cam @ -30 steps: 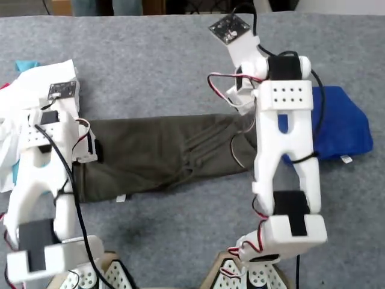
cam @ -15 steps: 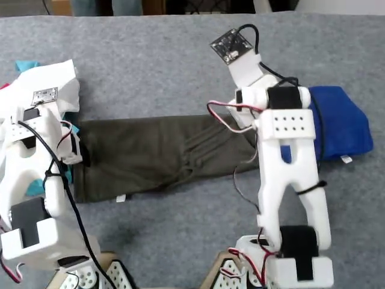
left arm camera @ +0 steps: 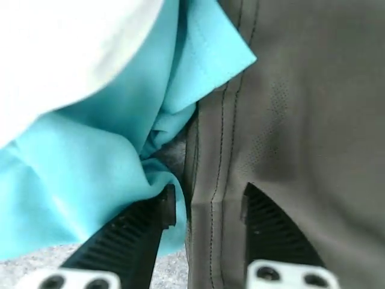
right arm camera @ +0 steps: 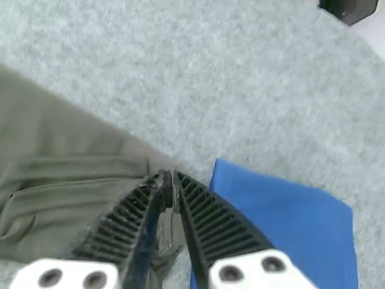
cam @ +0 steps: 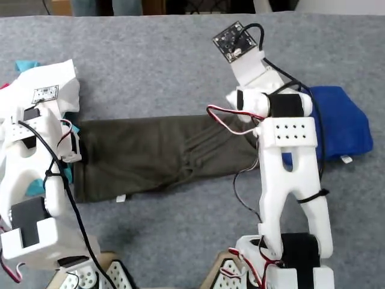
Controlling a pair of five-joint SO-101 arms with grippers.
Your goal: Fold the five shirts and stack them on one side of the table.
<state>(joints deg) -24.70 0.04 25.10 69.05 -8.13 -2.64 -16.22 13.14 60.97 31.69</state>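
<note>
Left claw [left arm camera: 207, 201] farther left, apart, astride olive shirt [left arm camera: 301, 90]; right claw [right arm camera: 167, 177] together; grey table [cam: 150, 72].

The table [cam: 150, 66] is lit evenly in the high view by a soft light from above, so only faint shadows are cast: a weak dark patch is seen on the grey cover near the bases of the arms [cam: 289, 138], and a thin dark line along the near edge of the olive shirt [cam: 156, 156]. The white arm shells and the white shirt [cam: 57, 75] are rendered very bright, with little detail kept. In the left wrist view the white cloth is almost burnt out, while a deep shadow is held in the fold between the turquoise shirt [left arm camera: 78, 180] and the olive one. In the right wrist view the blue shirt [right arm camera: 277, 229] is lit flatly.
</note>
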